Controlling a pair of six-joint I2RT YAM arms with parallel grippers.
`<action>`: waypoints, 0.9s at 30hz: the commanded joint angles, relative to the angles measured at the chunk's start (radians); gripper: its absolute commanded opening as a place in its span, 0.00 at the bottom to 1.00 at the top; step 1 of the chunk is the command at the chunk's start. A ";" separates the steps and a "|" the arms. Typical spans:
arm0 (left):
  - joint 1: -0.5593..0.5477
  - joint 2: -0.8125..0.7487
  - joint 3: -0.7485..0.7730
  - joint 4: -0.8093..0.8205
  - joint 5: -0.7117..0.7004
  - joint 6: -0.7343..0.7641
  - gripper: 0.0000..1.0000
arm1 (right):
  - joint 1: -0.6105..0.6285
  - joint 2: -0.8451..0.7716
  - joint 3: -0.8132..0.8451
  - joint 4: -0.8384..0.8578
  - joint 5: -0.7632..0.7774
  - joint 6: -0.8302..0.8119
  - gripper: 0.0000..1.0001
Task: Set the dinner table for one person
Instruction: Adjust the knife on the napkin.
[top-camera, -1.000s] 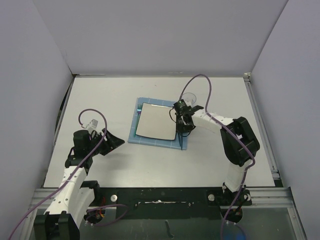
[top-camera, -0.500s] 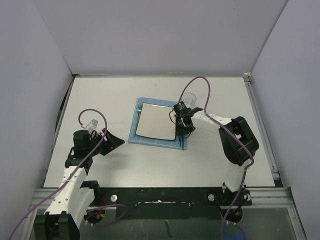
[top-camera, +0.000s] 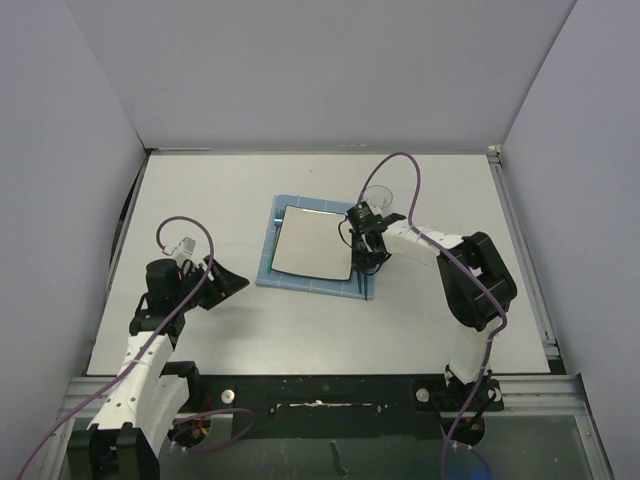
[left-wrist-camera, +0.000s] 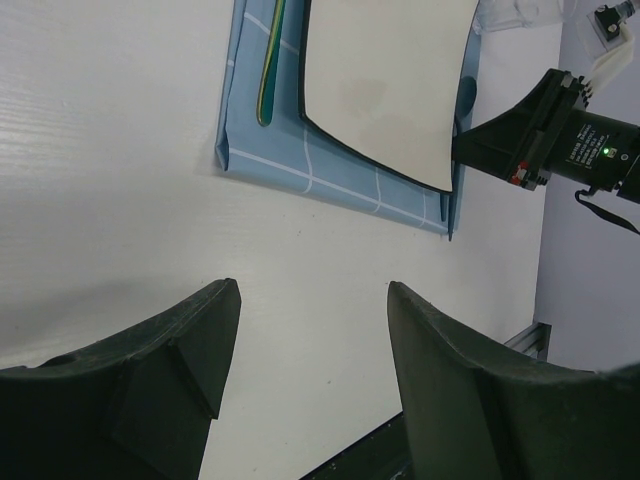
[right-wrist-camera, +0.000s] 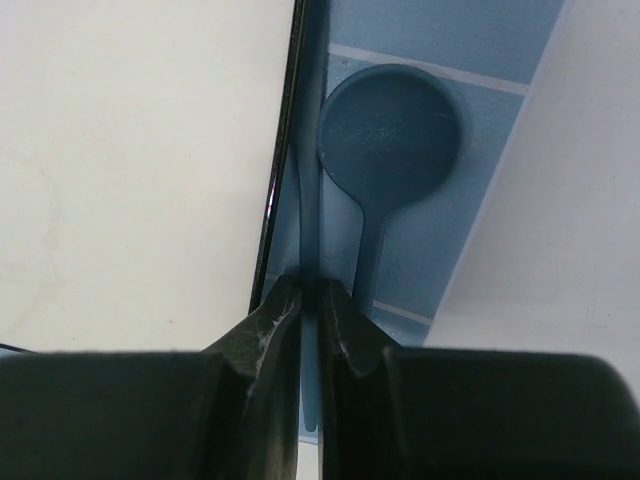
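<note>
**Right hand clamped on cutlery beside the plate, left hand idle**

The white worktop (top-camera: 200, 200) fills the scene below both arms. At its middle lies a blue placemat (top-camera: 268, 262) with a square white plate (top-camera: 313, 243) on it.

The right hand (right-wrist-camera: 310, 290) is low over the right strip of the placemat, just beside the plate's right edge. Its fingers are clenched on a thin blue utensil (right-wrist-camera: 308, 200). The utensil runs near to far between the plate's dark rim and a blue spoon (right-wrist-camera: 393, 125), which lies flat on the mat just to its right. What kind of utensil it is cannot be told.

A green utensil (left-wrist-camera: 270, 60) lies on the mat's left strip, alongside the plate. A clear glass (top-camera: 378, 195) stands on the worktop just past the mat's far right corner.

The left hand (left-wrist-camera: 312, 290) hangs above bare worktop at the near left, close to the placemat. Its fingers are spread wide, with nothing between them.
</note>
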 joint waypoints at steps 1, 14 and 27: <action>0.001 -0.023 0.036 0.042 0.012 0.005 0.59 | -0.005 -0.047 -0.019 -0.009 0.029 0.016 0.00; 0.001 -0.066 0.019 0.037 0.028 -0.008 0.59 | 0.015 -0.178 -0.052 -0.034 0.049 0.019 0.00; 0.001 -0.117 0.016 -0.007 0.030 -0.002 0.59 | 0.019 -0.163 -0.049 -0.018 0.048 0.042 0.00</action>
